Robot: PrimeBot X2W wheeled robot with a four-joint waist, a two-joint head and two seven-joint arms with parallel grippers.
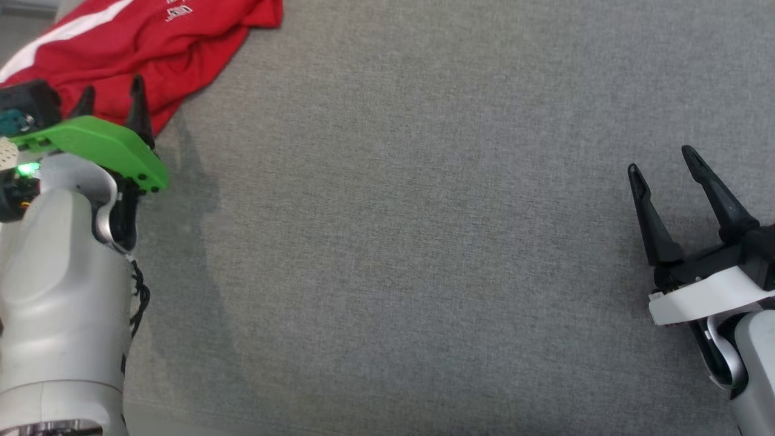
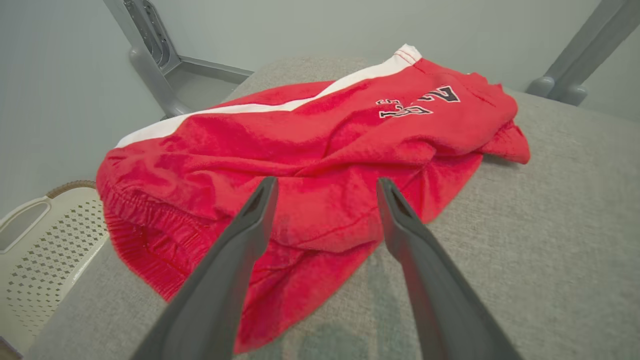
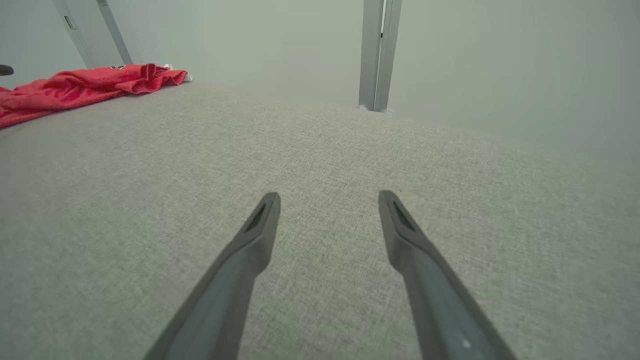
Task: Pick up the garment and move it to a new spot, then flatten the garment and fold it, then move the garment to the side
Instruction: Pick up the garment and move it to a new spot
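With the red garment [image 1: 139,42] crumpled at the far left corner of the grey table [image 1: 424,242], the left gripper [image 1: 114,85] spread just over its near edge and the right gripper [image 1: 660,160] spread, empty and well apart, only a loose fold could be pinched and the rest dragged off the edge

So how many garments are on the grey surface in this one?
1. A red garment with a white stripe lies crumpled at the far left corner of the grey surface, just ahead of the open left gripper. Its folds could hide another piece.
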